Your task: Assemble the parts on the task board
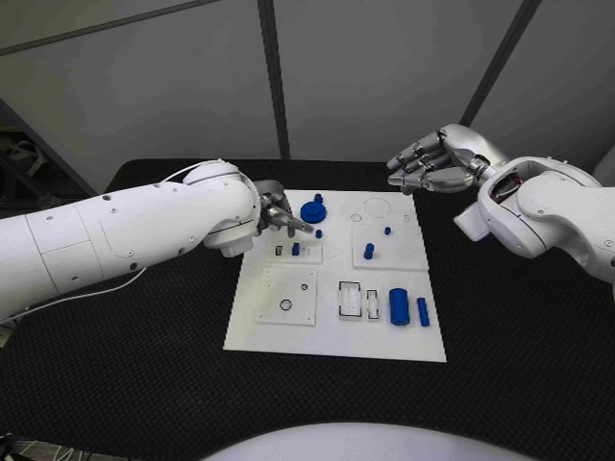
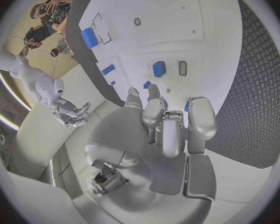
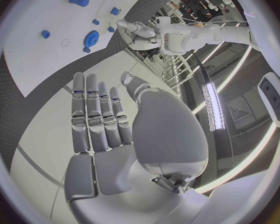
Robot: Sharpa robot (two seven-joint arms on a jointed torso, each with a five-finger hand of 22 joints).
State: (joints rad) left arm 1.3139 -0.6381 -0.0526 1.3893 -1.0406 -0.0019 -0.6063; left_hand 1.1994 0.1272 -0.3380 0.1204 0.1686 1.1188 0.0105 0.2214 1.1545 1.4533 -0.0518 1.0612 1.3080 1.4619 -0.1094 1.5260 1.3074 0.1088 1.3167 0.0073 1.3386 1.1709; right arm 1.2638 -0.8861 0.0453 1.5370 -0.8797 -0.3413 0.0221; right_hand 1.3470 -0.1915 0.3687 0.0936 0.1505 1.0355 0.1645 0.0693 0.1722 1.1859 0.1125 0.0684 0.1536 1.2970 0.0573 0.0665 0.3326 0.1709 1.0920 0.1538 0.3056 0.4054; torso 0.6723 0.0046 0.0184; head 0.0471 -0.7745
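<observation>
With its fingers curled low over the white task board (image 1: 332,327) beside the round blue gear-like part (image 1: 312,212) and seemingly holding nothing, the silver left hand (image 1: 282,217) should close slowly and squarely, while the silver right hand (image 1: 436,161) hangs loosely spread, empty.

Cool, even light falls from above; the task board (image 1: 335,331) glares white against the dark surface (image 1: 529,365). Both wrist views bend straight edges strongly toward their rims.
</observation>
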